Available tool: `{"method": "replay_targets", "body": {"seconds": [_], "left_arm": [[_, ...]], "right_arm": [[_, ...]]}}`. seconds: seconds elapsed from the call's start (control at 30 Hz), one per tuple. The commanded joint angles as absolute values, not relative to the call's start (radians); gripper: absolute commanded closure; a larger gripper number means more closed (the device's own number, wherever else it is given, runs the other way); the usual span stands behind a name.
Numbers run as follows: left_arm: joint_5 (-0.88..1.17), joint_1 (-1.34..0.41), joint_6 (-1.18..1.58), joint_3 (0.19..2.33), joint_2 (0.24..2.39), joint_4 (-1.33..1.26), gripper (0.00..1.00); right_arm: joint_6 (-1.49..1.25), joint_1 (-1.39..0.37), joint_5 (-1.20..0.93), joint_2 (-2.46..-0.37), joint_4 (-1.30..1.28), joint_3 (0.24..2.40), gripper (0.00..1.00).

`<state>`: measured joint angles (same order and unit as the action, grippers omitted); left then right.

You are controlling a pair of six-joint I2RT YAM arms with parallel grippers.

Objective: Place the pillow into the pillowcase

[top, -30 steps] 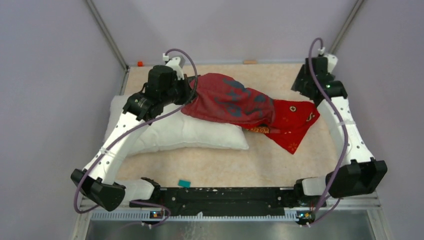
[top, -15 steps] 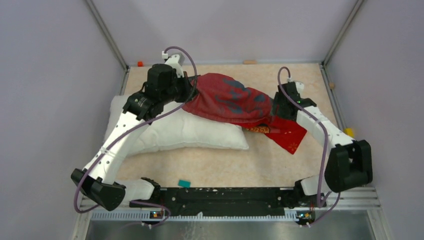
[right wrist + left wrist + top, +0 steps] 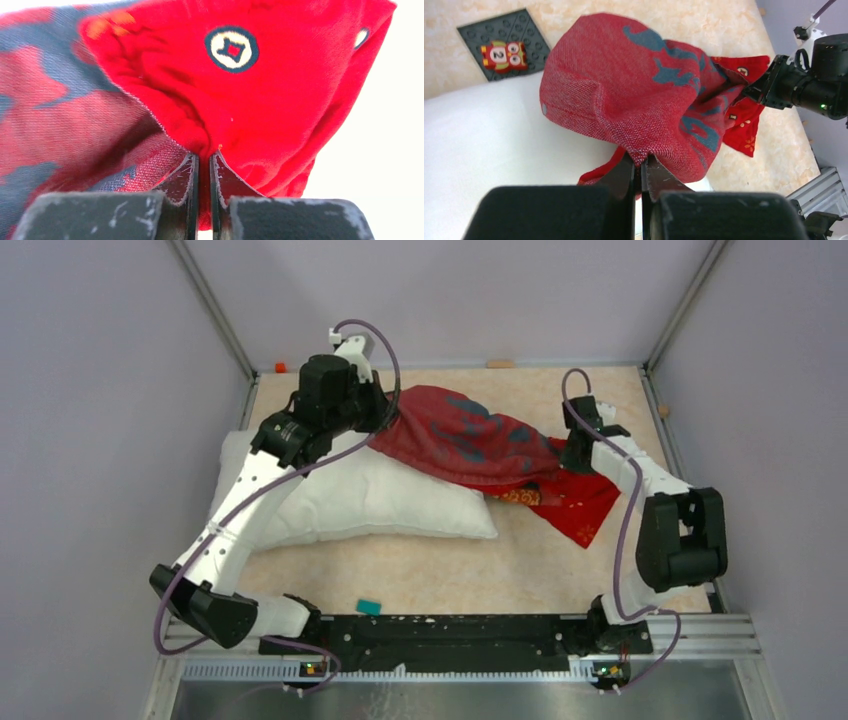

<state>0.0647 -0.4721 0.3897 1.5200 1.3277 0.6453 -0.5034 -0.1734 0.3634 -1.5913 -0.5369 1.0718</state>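
**Condition at inspection.** The pillow (image 3: 370,505) lies on the table (image 3: 560,570) against the left edge and reaches towards the centre. None of it is inside the pillowcase (image 3: 460,435). The case is bunched across the far half of the surface. Its left part is draped over the pillow's far edge and its right part trails flat towards the right edge.

**Grips.**
- **Left gripper (image 3: 640,162):** the jaws are closed to a hairline on a small pinch of the case's left end, holding it up in a hump above the pillow.
- **Right gripper (image 3: 202,160):** the jaws are all but closed, with a thin fold of bright red cloth caught between them.
- Both holds are shallow, at the very tips.

**Stage, in my judgement.** The case is being spread or opened, and insertion has not begun.

**Risks noted.**
1. **Slippage.** With so little cloth in either pinch, tension between the two arms could pull a fold free and drop the case back in a heap.
2. **Layers.** I cannot tell whether each gripper has one layer or both. If it has both, drawing the arms apart would stretch the case shut rather than open it.
3. **Orientation.** Much of the left part shows a duller woven face, which suggests the case is twisted or partly turned. No view shows the mouth, so the pillow could be offered to a closed side.
4. **Drag.** The case rests on the pillow, so a hard pull towards the right edge may shift the pillow with it.
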Motion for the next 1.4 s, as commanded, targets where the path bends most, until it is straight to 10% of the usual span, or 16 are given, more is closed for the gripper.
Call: {"method": "replay_targets", "body": {"seconds": [0.0, 0.6, 1.03, 1.37], "left_arm": [[0.101, -0.474, 0.337, 1.647, 1.324, 0.585, 1.0], [0.471, -0.474, 0.552, 1.866, 1.182, 0.423, 1.0], [0.569, -0.474, 0.654, 2.001, 1.223, 0.568, 1.0], [0.475, -0.451, 0.622, 1.875, 1.575, 0.554, 1.0]], "right_arm": [[-0.489, -0.138, 0.416, -1.442, -0.624, 1.303, 1.0], [-0.381, -0.05, 0.575, -1.366, -0.929, 2.36, 1.0], [-0.271, -0.052, 0.61, -1.254, -0.82, 2.392, 1.0], [-0.285, -0.028, 0.585, -1.7, -0.864, 2.123, 1.0]]}}
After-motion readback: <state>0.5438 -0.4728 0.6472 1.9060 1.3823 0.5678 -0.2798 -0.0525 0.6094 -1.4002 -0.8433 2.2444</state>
